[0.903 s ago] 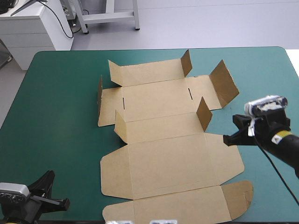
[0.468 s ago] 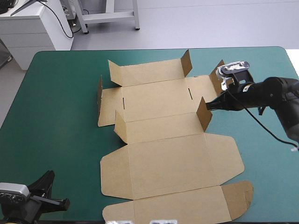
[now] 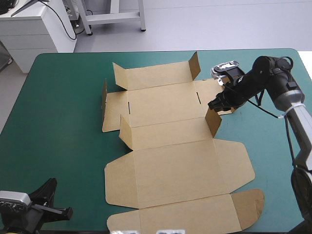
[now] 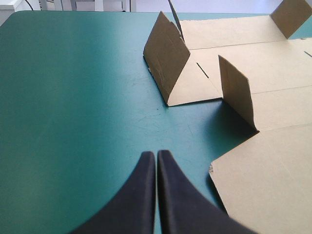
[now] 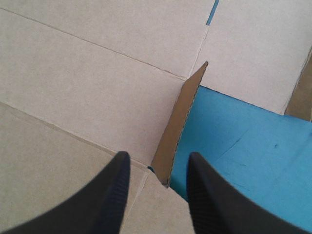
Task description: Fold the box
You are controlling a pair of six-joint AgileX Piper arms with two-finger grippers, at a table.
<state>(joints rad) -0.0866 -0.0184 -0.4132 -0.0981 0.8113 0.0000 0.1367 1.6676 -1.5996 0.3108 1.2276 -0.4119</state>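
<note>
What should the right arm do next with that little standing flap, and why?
Probably shut the right gripper on the flap. Its fingers stand open, one on each side of the upright flap, not gripping it yet. A grip would likely let the arm fold the flap.

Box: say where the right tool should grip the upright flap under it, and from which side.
Take the flap by its free top edge, from above: it stands upright, edge-on between the fingers of the open right tool, so one finger can press each face.

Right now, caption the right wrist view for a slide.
Right gripper, jaws open, straddling an upright flap of the brown box on the teal-green table.
</note>
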